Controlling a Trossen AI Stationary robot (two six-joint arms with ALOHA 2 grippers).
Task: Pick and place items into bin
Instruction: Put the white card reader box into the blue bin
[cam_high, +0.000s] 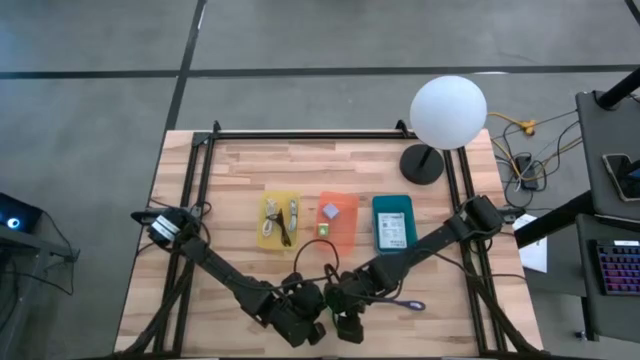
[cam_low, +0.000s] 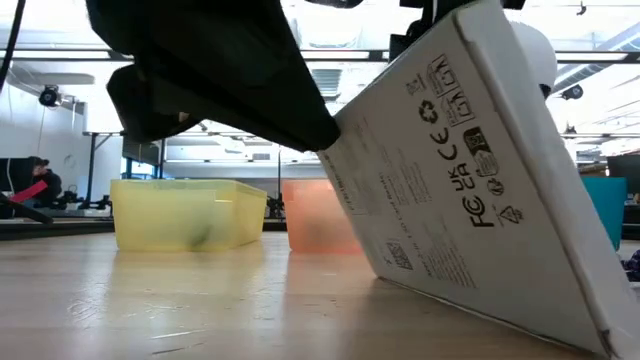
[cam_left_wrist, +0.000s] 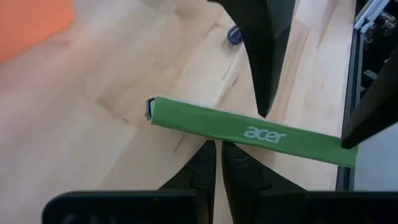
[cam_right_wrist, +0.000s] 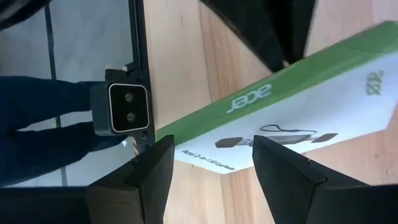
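A flat white box (cam_low: 470, 180) with a green "acer" side (cam_left_wrist: 249, 132) stands tilted near the table's near edge, its lower edge (cam_low: 500, 315) on the wood. My left gripper (cam_left_wrist: 217, 146) is shut, its tips at the green side. My right gripper (cam_right_wrist: 211, 146) is open, and the box (cam_right_wrist: 280, 106) lies slanting just beyond and between its fingers. In the high view both grippers, left (cam_high: 305, 325) and right (cam_high: 347, 318), meet at the near edge and hide the box. My left gripper presses its shut fingertips (cam_left_wrist: 208, 155) against the box's green narrow side (cam_left_wrist: 214, 134), towards one end of it. In the low view it meets the box's raised left corner (cam_low: 335, 140). The box leans, tilted, with its lower edge on the table. Whether my right gripper touches the box, I cannot tell.
Three bins stand in a row mid-table: yellow (cam_high: 264, 222) with cables inside, orange (cam_high: 345, 235) with small cubes, teal (cam_high: 377, 225) with a printed packet. The white globe lamp (cam_high: 448, 110) stands at the far right. A purple item (cam_high: 405, 303) lies right of the grippers.
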